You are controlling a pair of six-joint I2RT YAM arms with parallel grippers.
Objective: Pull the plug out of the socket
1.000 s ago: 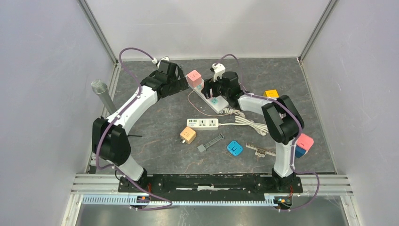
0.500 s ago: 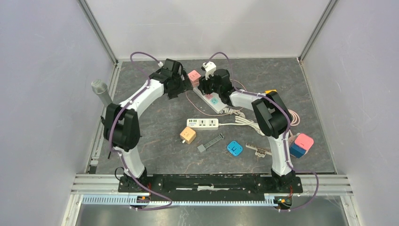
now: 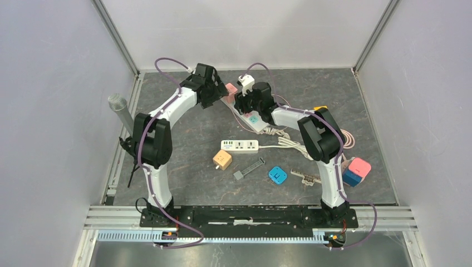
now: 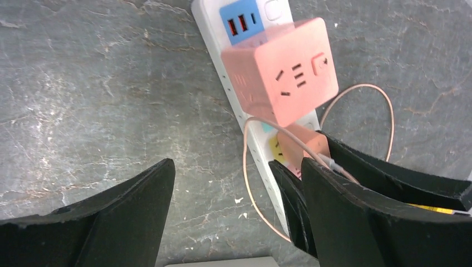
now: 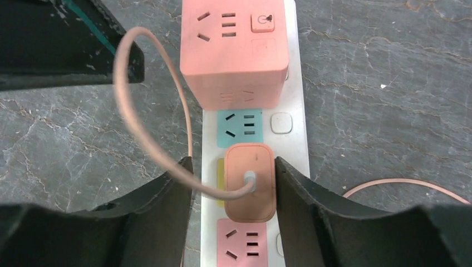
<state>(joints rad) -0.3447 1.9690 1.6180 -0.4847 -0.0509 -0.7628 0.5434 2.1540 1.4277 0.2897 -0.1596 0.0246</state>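
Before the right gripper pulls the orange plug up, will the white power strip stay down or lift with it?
It may well lift: the white power strip looks like light plastic, lying loose. The pink cube adapter near the orange plug weighs one end, so it could tilt. Its body looks stiff.

The left gripper [image 3: 215,95] is coming right, close beside the pink cube adapter [image 3: 230,88], with its elbow swinging right and far. The right gripper [image 5: 232,164] is shifting left over the white power strip [image 3: 257,122], its fingers now standing on either side of the orange plug [image 5: 250,183].
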